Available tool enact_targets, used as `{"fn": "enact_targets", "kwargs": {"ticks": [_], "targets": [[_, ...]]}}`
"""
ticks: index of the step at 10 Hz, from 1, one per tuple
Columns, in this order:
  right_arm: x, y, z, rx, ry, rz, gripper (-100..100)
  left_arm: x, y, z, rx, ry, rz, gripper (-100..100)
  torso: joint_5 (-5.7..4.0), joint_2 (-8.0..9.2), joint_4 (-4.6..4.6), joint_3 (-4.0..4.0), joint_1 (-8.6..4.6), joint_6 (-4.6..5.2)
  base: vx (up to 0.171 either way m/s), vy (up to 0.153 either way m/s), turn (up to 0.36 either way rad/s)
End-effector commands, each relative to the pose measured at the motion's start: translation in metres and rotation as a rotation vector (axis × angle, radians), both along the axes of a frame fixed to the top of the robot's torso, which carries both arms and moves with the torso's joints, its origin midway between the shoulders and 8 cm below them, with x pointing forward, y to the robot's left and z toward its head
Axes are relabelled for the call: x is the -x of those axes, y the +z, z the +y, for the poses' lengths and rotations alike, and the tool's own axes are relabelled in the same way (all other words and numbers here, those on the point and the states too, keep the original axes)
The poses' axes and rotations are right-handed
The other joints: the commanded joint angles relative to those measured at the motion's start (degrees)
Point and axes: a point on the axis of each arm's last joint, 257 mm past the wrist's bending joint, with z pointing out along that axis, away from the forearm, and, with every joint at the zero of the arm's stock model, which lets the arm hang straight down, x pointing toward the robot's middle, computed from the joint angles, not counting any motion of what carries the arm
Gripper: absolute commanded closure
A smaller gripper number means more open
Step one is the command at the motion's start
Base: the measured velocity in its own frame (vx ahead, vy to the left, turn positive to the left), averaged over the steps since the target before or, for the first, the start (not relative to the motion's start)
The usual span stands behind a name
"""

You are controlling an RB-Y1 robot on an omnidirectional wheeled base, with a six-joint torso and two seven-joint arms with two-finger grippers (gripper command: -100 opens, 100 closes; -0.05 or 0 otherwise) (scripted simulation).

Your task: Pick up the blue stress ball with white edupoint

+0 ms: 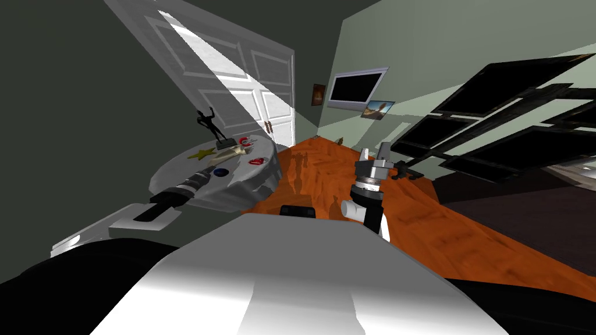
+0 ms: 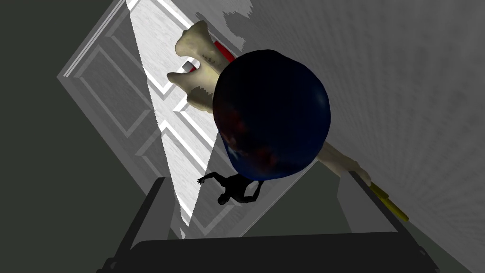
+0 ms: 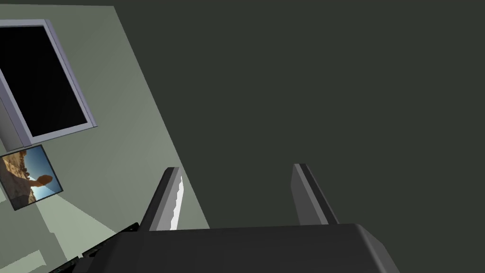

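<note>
The dark blue stress ball (image 2: 270, 113) lies on the round grey worktop (image 1: 174, 173) just beyond the left gripper (image 2: 255, 176), whose fingers are spread wide. The right gripper (image 3: 235, 167) is well apart from the ball, its fingers likewise spread.

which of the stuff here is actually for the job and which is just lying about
For the job: dark blue ball; left gripper, open, just short of it.
Lying about: cream bone-shaped piece, black figurine, yellow star, red horseshoe magnet; right gripper, open.
</note>
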Motion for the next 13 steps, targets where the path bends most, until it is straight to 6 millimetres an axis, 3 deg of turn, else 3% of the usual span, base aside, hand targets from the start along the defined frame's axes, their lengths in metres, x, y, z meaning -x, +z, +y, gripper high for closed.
{"fn": "enact_targets", "kwargs": {"ticks": [1, 4, 5, 6, 10, 12, 13], "targets": [[0.0, 0.0, 0.0, 0.0, 0.0, 0.0, 0, 0.0, 0.001, 0.014, 0.0, 0.032, -0.001, -100, 0.0, 0.0, 0.0, 0.0, 0.0, 0.0, -0.094, -0.011, -0.169], [0.0, 0.0, 0.0, 0.0, 0.0, 0.0, 0, 0.003, 0.0, 0.038, 0.003, 0.091, -0.003, -100, 0.0, -0.05, -0.01, -0.03, 0.01, 0.01, -0.096, -0.012, -0.201], [0.0, 0.0, 0.0, 0.0, 0.0, 0.0, 0, 0.002, 0.001, 0.035, 0.002, 0.078, -0.003, -100, 0.0, -0.03, -0.01, -0.02, 0.01, -0.01, -0.045, -0.006, -0.031], [0.0, 0.0, 0.0, 0.0, 0.0, 0.0, 0, 0.002, 0.001, 0.036, 0.002, 0.081, -0.003, 100, 0.0, -0.16, -0.03, -0.08, 0.03, -0.05, -0.008, -0.001, 0.007], [0.0, 0.0, 0.0, 0.0, 0.0, 0.0, 0, 0.002, 0.0, 0.036, 0.002, 0.082, -0.002, 100, -0.01, -0.4, -0.08, -0.23, -0.02, 0.01, 0.0, 0.0, 0.0], [0.0, 0.0, 0.0, 0.0, 0.0, 0.0, 0, 0.002, 0.009, 0.04, -0.052, 0.068, 0.008, -100, -0.01, -0.41, -0.09, -0.23, -0.03, 0.01, 0.005, -0.003, 0.04], [0.0, 0.0, 0.0, 0.0, 0.0, 0.0, 0, 0.002, 0.014, 0.043, -0.085, 0.061, 0.015, -100, -0.02, -0.44, -0.09, -0.25, -0.05, -0.01, 0.02, -0.015, 0.113]]}}
